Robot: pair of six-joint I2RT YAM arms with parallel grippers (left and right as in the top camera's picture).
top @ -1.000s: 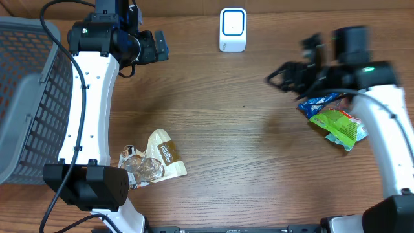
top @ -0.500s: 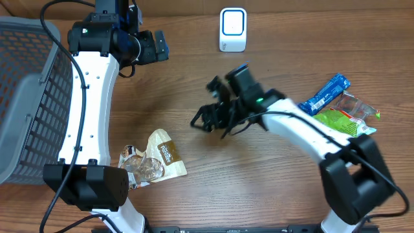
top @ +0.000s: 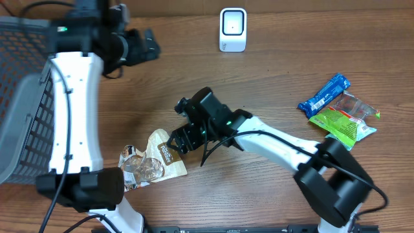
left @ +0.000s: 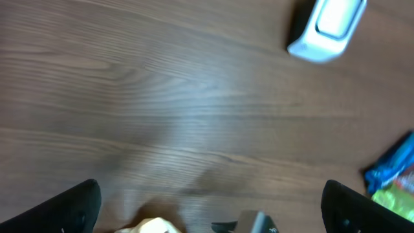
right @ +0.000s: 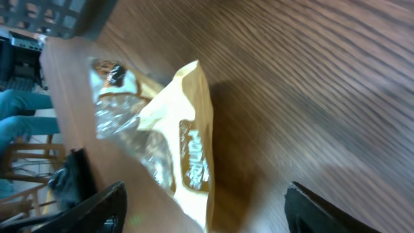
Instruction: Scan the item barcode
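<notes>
The snack bag [top: 155, 158] lay flat on the table [top: 272, 77], left of centre, its edge under the right gripper [top: 176, 144], whose jaws stood wide and empty. The left gripper [top: 149, 46], jaws wider still, hovered left of the scanner [top: 233, 29].

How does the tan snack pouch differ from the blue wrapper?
The tan snack pouch lies by the right gripper; the blue wrapper lies far off, beside the green packet. The pouch is broad, the wrapper slim. Both lie on the wooden table.
</notes>
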